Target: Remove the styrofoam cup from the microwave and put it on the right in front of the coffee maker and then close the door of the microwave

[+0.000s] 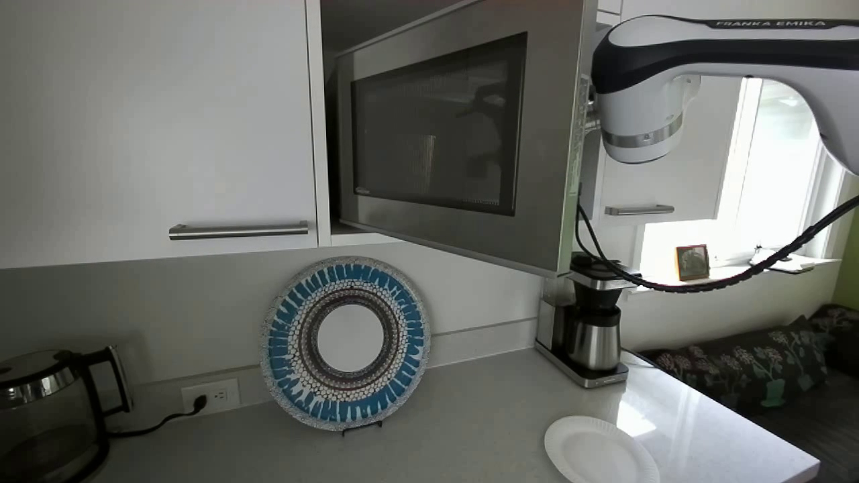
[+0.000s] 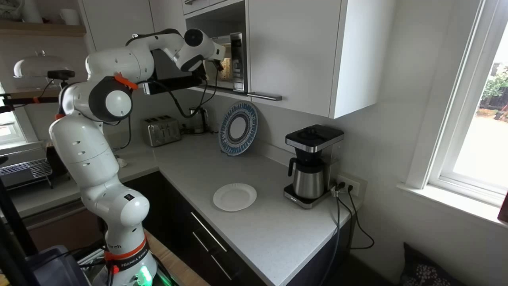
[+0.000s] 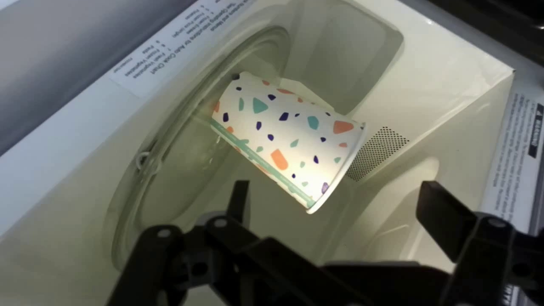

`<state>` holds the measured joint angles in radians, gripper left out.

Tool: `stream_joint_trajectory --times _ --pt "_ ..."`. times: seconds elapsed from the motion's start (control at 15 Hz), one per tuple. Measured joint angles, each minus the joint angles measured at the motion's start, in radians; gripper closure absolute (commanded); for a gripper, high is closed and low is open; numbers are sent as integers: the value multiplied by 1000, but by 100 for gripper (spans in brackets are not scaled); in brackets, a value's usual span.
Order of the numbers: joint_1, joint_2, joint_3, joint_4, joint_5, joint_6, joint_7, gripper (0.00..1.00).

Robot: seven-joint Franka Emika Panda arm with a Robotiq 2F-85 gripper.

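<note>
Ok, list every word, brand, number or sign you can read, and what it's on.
"FRANKA EMIKA": robot arm.
"FRANKA E", rest unclear: dark band at its base.
"rch", start unclear: above that band.
"Operating Instructions", "Auto Cook Chart", "Frozen Pizza", "Fresh Vegetables", "Frozen Vegetables", "Pasta": chart label on the microwave.
"WARNING": side label in the wrist view.
Too small or blurred: remaining label print, chart numbers, marks on the microwave door, coffee maker and cup.

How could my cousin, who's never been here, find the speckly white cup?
Find the silver steel microwave, its dark-windowed steel door open. Inside, on the round clear glass turntable, stands the tapered white cup. Unlike the cream walls around it, it's scattered with orange, teal and purple flecks.
</note>
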<state>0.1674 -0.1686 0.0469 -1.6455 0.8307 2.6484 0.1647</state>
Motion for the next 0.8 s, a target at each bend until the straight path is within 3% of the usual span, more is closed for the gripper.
stream_joint_trajectory --times 0.8 --pt "6 139 17 112 3 95 0 0"
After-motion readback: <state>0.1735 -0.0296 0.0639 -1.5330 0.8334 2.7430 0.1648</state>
